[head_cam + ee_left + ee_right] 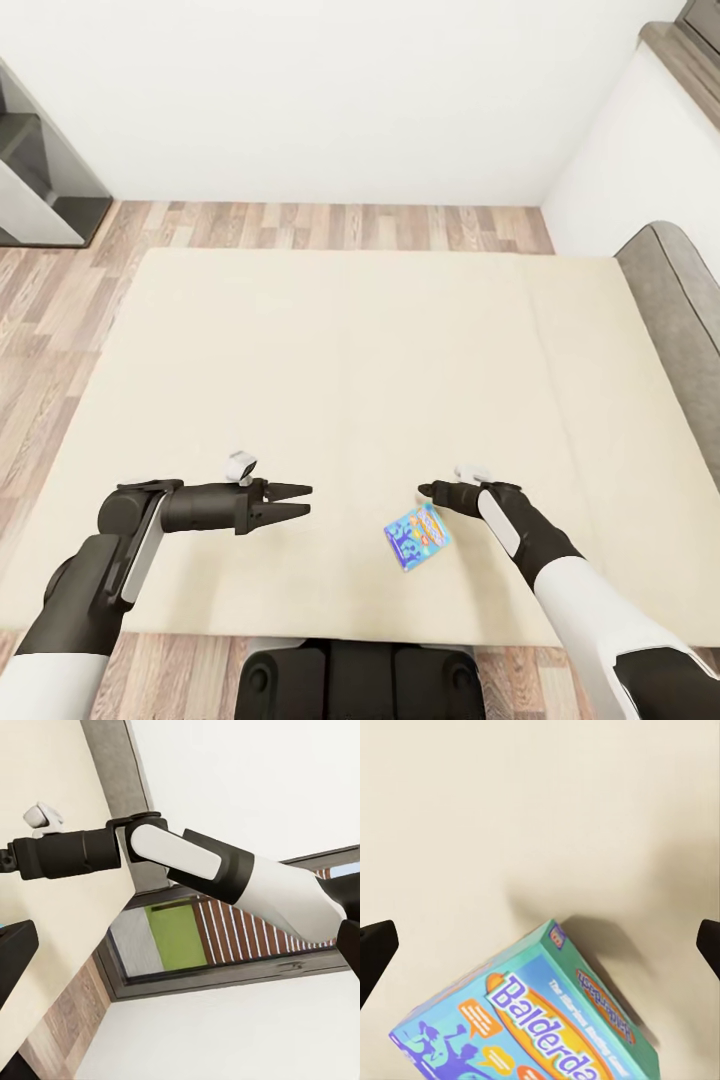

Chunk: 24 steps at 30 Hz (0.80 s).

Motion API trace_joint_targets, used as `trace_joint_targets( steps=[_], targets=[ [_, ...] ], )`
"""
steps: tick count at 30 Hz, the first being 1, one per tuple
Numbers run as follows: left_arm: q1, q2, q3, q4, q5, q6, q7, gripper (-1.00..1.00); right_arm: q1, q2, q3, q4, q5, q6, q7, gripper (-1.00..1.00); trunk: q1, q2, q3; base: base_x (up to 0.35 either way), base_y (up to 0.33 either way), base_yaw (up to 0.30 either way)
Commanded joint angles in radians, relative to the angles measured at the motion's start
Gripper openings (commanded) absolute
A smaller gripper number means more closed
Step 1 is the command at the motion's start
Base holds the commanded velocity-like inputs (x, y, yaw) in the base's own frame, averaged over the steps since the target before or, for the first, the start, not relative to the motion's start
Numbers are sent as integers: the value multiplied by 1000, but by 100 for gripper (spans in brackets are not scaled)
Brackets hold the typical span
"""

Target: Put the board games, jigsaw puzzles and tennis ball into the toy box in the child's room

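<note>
One small blue board game (417, 537) lies flat on the beige mattress of the bed (340, 330), in the lower centre of the head view, near the mattress's front edge. Right jaws (430, 491) hover just above and right of it in the frame, not touching. Right wrist view adds detail: the box (536, 1020) carries the lettering "Balderda", cut off at the frame's lower edge, and the two dark fingertips (375, 949) stand wide apart at the left and right edges, with the box between and beyond them. Left jaws (300, 502) sit at lower left centre of the head view, tips wide apart, holding nothing, well apart from the box. Left wrist view shows the right arm (187, 859) crossing the frame, with a window (225, 937) behind it. Wood-plank floor (60, 290) borders the bed at upper left
</note>
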Motion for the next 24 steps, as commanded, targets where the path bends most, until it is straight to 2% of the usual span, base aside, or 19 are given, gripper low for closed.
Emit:
trace_joint_targets(
  steps=[1,24],
  targets=[
    [0,0,0,0,1,11,-3,100,0,-2,4,-1,1,4,2,100,0,-2,-3,0,0,0],
    [0,-1,-1,0,0,11,-4,100,2,-2,4,0,1,26,2,100,0,-2,-41,0,0,0]
  ],
)
